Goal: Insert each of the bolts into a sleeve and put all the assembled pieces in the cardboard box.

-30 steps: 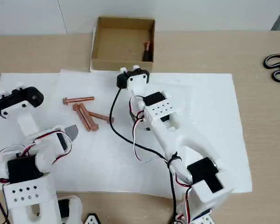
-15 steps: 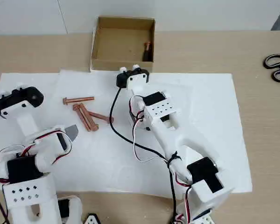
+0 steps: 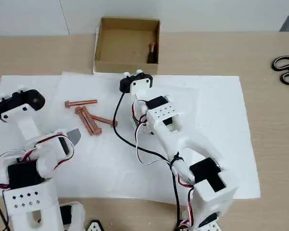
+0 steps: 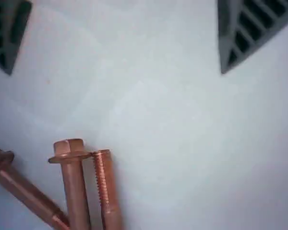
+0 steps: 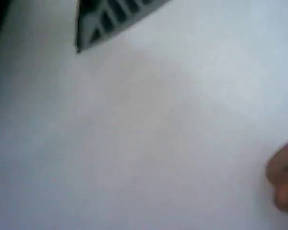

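Several copper bolts (image 3: 89, 119) lie loose on the white paper, one (image 3: 81, 102) apart from the pile. In the left wrist view a flanged bolt (image 4: 71, 182) lies beside a threaded one (image 4: 104, 191). My left gripper (image 4: 115, 72) is open just short of them, its grey fingertip (image 3: 74, 135) below and left of the pile. The cardboard box (image 3: 106, 45) at the back holds one bolt in a dark sleeve (image 3: 151, 52). My right arm (image 3: 161, 113) is folded over the paper's middle, below the box. My right gripper (image 5: 36, 48) hangs open over bare paper, with a copper piece (image 5: 284, 184) at the edge.
The white paper sheet (image 3: 221, 125) covers most of the tan table. Scissors (image 3: 286, 67) lie at the far right edge. A black cable (image 3: 123, 130) loops from the right arm across the paper near the bolts.
The right arm has drawn back slightly from the box and swung a little to the left. The left arm and the bolts have not moved.
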`<state>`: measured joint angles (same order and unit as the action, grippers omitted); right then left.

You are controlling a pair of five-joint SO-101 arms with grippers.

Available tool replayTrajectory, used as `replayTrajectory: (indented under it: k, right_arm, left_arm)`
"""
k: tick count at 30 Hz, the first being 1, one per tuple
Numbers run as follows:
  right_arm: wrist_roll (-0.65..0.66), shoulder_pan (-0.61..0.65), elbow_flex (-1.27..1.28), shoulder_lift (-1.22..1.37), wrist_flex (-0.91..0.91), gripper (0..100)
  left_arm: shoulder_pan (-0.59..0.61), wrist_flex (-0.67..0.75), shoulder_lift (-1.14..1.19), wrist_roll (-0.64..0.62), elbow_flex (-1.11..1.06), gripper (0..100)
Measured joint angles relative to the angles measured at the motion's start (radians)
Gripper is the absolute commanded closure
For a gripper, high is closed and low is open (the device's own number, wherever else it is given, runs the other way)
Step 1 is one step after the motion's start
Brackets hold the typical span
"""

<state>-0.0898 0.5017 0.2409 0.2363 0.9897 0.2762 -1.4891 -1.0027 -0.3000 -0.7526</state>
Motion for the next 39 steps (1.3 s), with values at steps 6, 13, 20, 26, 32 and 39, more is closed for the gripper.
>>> replayTrajectory:
  k: [6, 13, 20, 26, 32, 39]
  right_arm:
    - [0.0, 0.0, 0.0, 0.002, 0.0, 79.0]
    - [0.002, -0.015, -0.002, 0.002, 0.0, 99.8]
    - [0.002, -0.018, -0.003, 0.0, 0.002, 98.2]
    - [0.0, -0.054, -0.006, 0.002, 0.008, 99.5]
    - [0.0, -0.052, -0.063, -0.064, 0.216, 99.5]
    - [0.0, -0.06, -0.103, -0.272, 0.385, 99.5]
  left_arm:
    - [0.0, 0.0, 0.0, 0.0, 0.0, 74]
    - [0.0, 0.0, 0.0, 0.0, 0.0, 74]
    - [0.0, 0.0, 0.0, 0.0, 0.0, 74]
    - [0.0, 0.0, 0.0, 0.0, 0.0, 74]
    - [0.0, 0.0, 0.0, 0.0, 0.0, 74]
    - [0.0, 0.0, 0.0, 0.0, 0.0, 74]
